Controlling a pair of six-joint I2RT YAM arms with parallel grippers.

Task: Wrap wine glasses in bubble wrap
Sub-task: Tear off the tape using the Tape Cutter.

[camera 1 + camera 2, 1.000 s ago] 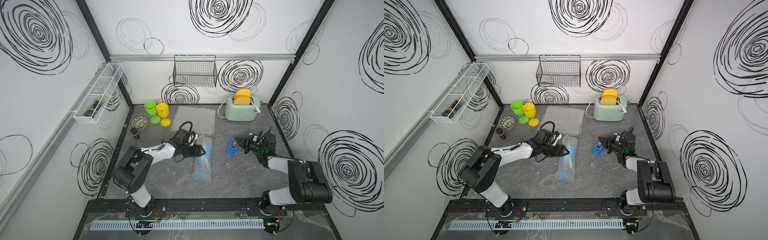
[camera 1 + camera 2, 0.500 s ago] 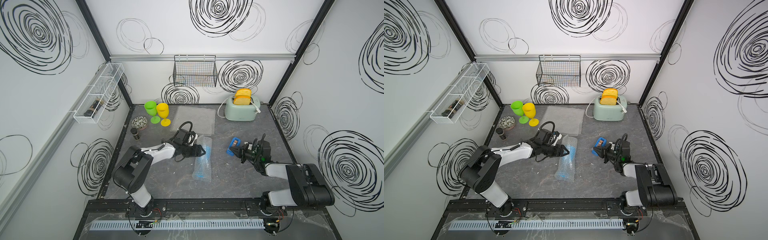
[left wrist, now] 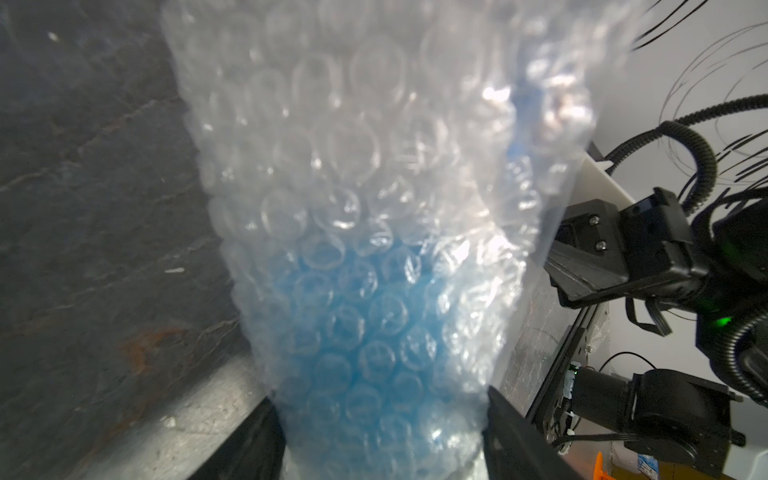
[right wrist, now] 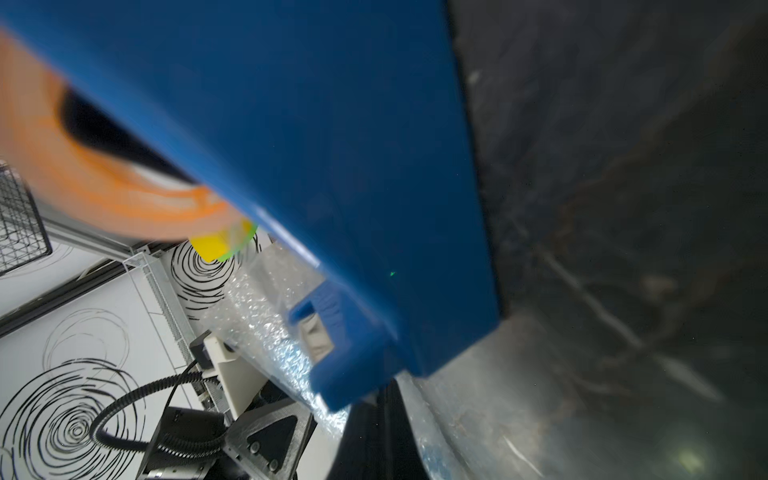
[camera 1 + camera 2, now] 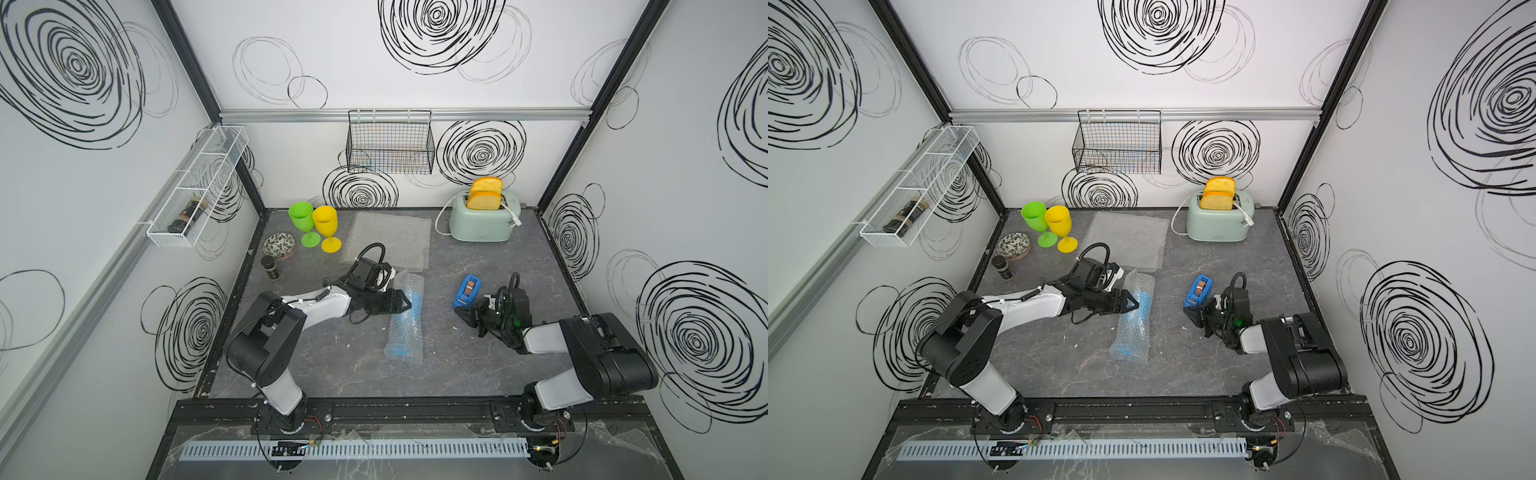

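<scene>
Bubble wrap, clear and knobbly, lies rolled round the blue goblet in the middle of the grey, stone-look surface, forming a soft tube with the cup's colour glowing through. The left claw reaches in from the left and clamps the tube's far half, a jaw pressed to either flank. To the right, the right claw is closed at the near end of the hard blue tape dispenser; I cannot tell whether it pinches anything. No tape shows on the springy film, so a slackened grip would likely let it uncurl, or let the smooth goblet slide out.
</scene>
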